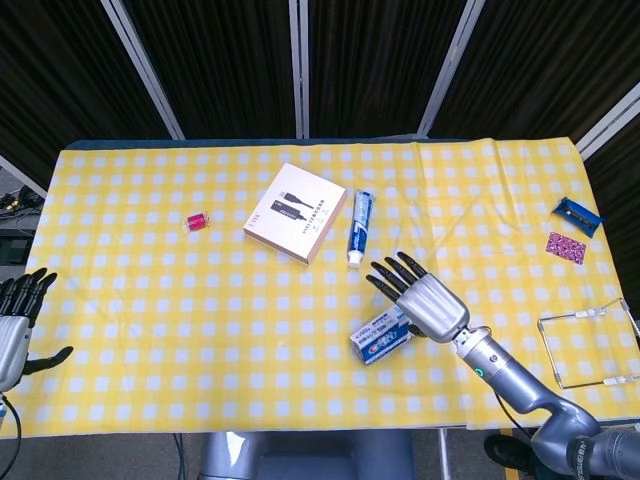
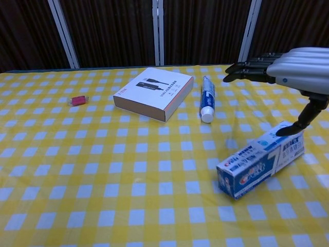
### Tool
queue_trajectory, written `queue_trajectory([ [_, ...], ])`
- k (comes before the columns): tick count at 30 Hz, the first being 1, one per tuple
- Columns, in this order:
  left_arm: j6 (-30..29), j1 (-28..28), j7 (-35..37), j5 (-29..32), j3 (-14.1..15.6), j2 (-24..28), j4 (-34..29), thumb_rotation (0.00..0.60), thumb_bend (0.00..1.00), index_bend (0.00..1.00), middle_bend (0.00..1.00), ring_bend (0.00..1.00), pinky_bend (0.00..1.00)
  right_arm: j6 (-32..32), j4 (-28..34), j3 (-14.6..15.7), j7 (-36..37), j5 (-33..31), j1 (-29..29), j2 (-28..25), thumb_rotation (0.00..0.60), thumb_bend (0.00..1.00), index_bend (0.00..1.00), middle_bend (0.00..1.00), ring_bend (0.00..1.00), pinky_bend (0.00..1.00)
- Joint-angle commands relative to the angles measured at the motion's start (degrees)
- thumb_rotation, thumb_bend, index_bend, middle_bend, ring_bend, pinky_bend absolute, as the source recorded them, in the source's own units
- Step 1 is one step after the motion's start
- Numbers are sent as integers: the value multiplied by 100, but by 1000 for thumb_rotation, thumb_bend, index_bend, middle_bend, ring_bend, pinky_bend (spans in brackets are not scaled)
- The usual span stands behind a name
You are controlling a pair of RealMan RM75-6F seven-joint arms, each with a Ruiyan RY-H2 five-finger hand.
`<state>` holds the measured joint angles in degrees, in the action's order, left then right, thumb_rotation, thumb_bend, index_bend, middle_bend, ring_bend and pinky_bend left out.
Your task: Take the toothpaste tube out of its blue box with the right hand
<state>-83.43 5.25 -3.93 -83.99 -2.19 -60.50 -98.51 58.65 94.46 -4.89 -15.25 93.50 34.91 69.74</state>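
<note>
Right hand [image 1: 428, 301], fingers apart, thumb touching blue box [image 2: 261, 166]; print unreadable.

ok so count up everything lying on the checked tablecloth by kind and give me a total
Boxes: 2, blue toothpaste box and white flat box
Toothpaste tubes: 1
Small red items: 1
Blue packets: 1
Magenta patterned packets: 1
Wire frames: 1
Total: 7

Robot lab: black curtains [image 1: 220, 60], gingham-covered table [image 1: 200, 320]

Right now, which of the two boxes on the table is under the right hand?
The blue toothpaste box, lying on its side near the front edge, below the right hand. The white flat box sits farther back, beside the toothpaste tube.
</note>
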Motion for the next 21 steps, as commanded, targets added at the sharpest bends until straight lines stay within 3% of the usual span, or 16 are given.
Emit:
queue_trajectory([
  [1,-52,-20,25,-48,8,21,-15,600,0,0,0,0,0,214,271,50,35,-103,-203,-232,600,0,0,3,10,28],
  [4,-172,-69,92,-157,31,57,-31,600,0,0,0,0,0,798,353,162,527,-13,-572,-549,600,0,0,2,6,3],
  [8,-293,-130,167,-247,58,80,-46,600,0,0,0,0,0,1829,-31,276,1161,187,-1151,-801,600,0,0,1,0,0],
  [13,-358,-157,260,-308,64,126,-86,600,0,0,0,0,0,2434,-104,310,1613,-9,-1637,-1142,600,0,0,0,0,0],
  [21,-434,-186,321,-411,80,177,-147,600,0,0,0,0,0,3284,-305,214,1262,-262,-2279,-1065,600,0,0,0,0,0],
])
